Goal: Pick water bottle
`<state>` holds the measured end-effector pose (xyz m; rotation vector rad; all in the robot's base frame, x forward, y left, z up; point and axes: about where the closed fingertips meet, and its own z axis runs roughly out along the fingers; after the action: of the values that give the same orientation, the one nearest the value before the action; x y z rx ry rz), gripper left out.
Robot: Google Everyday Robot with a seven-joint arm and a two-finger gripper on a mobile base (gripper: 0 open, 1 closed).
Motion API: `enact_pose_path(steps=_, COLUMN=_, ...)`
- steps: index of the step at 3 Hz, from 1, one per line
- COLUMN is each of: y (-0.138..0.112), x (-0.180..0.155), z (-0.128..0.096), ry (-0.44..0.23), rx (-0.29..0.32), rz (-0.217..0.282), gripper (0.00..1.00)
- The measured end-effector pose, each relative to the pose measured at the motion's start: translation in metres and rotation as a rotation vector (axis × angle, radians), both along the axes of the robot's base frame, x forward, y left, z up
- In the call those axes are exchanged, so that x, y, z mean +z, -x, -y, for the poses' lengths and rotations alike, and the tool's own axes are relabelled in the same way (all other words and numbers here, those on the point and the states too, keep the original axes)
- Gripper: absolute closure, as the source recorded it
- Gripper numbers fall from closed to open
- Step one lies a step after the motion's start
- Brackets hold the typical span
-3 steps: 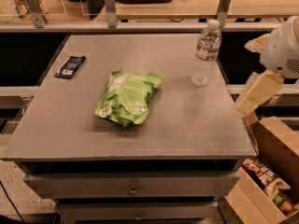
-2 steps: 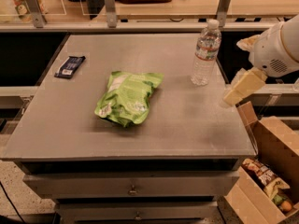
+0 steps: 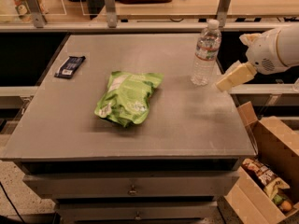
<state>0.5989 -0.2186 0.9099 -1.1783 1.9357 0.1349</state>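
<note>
The water bottle (image 3: 205, 53) stands upright near the far right corner of the grey table (image 3: 93, 134). It is clear and ribbed, with a white cap and a white-and-red label band. My gripper (image 3: 230, 80) reaches in from the right edge of the view on a white arm. Its cream-coloured tip sits just right of the bottle's base, a short gap away and not touching it. It holds nothing.
A green snack bag (image 3: 127, 97) lies in the middle of the table. A dark flat packet (image 3: 69, 66) lies at the far left. An open cardboard box (image 3: 268, 171) with packets stands on the floor at the right. A railing with posts runs behind the table.
My gripper has moved left and toward the far side, from beside the table's right edge to just right of the bottle's base. The bottle and the other things have not moved.
</note>
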Motion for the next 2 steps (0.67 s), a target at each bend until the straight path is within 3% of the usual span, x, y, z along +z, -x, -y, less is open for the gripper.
enact_pose_path(steps=2, y=-0.037, x=-0.004, z=-0.009, ry=-0.295, rx=-0.007, rz=0.116, gripper=0.00)
